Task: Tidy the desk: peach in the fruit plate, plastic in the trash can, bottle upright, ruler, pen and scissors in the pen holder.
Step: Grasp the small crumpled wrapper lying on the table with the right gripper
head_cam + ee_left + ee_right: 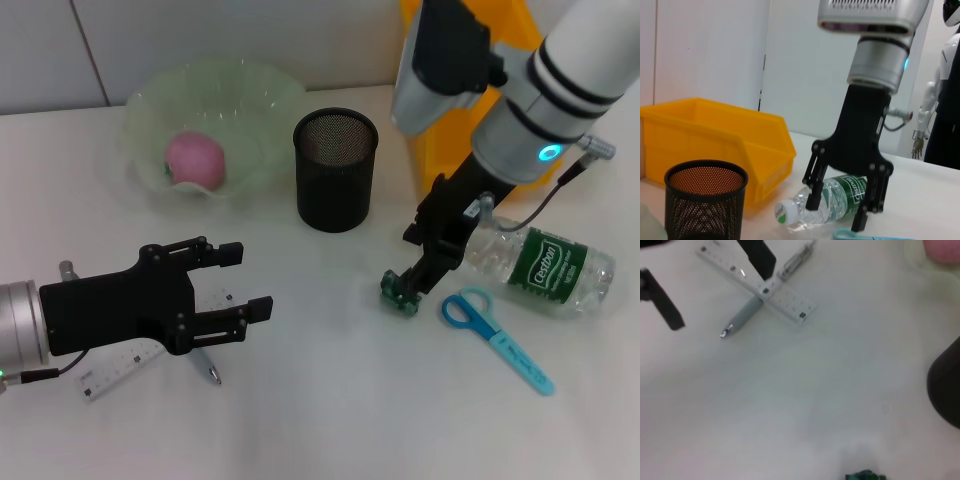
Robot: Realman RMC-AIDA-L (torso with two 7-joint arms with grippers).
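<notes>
A pink peach [195,158] lies in the pale green fruit plate [262,98]. The black mesh pen holder [335,170] stands beside the plate. A clear bottle [540,265] with a green label lies on its side, and the blue scissors [495,335] lie flat in front of it. A small green piece of plastic [400,293] rests on the table. My right gripper [413,263] hangs open just above it, fingers pointing down. My left gripper [245,280] is open over the white ruler [120,365] and the grey pen [208,370], which cross each other.
The yellow trash can [440,120] stands at the back right, partly hidden behind my right arm. The wall runs close behind the plate and the bin. In the right wrist view the ruler [760,287] lies across the pen [745,315].
</notes>
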